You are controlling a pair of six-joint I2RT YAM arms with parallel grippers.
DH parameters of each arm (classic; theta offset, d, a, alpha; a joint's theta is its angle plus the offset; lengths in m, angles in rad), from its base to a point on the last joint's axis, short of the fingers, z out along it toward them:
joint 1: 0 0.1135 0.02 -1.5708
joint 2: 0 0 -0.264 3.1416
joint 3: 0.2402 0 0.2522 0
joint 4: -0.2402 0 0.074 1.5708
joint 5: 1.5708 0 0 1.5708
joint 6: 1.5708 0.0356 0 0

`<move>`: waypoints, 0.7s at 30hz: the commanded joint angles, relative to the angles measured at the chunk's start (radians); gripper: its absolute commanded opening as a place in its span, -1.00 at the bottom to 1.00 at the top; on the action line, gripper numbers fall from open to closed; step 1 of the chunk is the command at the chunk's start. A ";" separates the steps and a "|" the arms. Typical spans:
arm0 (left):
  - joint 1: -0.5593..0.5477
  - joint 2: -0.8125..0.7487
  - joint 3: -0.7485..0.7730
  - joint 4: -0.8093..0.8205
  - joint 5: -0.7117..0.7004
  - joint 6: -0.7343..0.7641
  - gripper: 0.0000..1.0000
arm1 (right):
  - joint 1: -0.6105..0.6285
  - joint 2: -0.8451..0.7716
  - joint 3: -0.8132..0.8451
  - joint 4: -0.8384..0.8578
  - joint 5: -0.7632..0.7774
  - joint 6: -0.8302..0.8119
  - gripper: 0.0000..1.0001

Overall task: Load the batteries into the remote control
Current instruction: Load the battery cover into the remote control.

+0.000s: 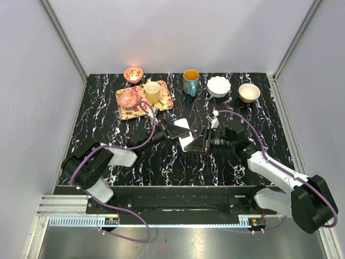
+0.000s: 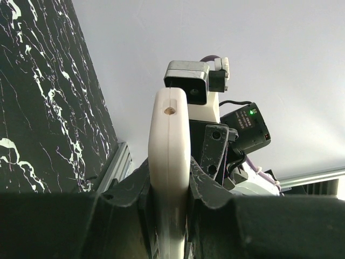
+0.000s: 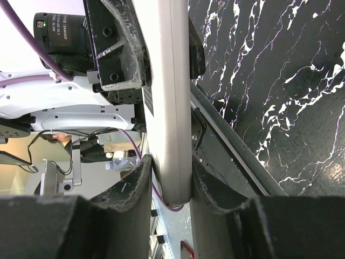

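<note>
The white remote control [image 1: 186, 141] is held off the table at the middle, between both grippers. My left gripper [image 1: 176, 133] is shut on one end of it; in the left wrist view the remote [image 2: 170, 140] stands edge-on between the fingers of my left gripper [image 2: 168, 181]. My right gripper [image 1: 202, 141] is shut on the other end; in the right wrist view the remote [image 3: 168, 102] is clamped by my right gripper [image 3: 171, 181]. A small bowl [image 1: 133, 73] at the back left holds small coloured pieces, too small to tell whether they are the batteries.
A flowered tray [image 1: 163, 101] at the back left carries a pink glass bowl [image 1: 128, 98] and a yellow cup [image 1: 152, 91]. A blue mug [image 1: 190, 82], a white scalloped bowl [image 1: 219, 86] and a beige bowl [image 1: 249, 92] stand along the back.
</note>
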 commanded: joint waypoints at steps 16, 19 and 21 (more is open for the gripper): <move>-0.123 -0.040 0.060 0.340 0.272 -0.023 -1.00 | -0.055 0.071 0.096 0.038 0.039 -0.001 -1.00; -0.136 -0.060 0.050 0.319 0.286 -0.003 -1.00 | -0.072 0.077 0.120 0.038 0.036 -0.001 -1.00; -0.143 -0.065 0.033 0.322 0.283 -0.001 -1.00 | -0.090 0.079 0.134 0.037 0.031 -0.001 -1.00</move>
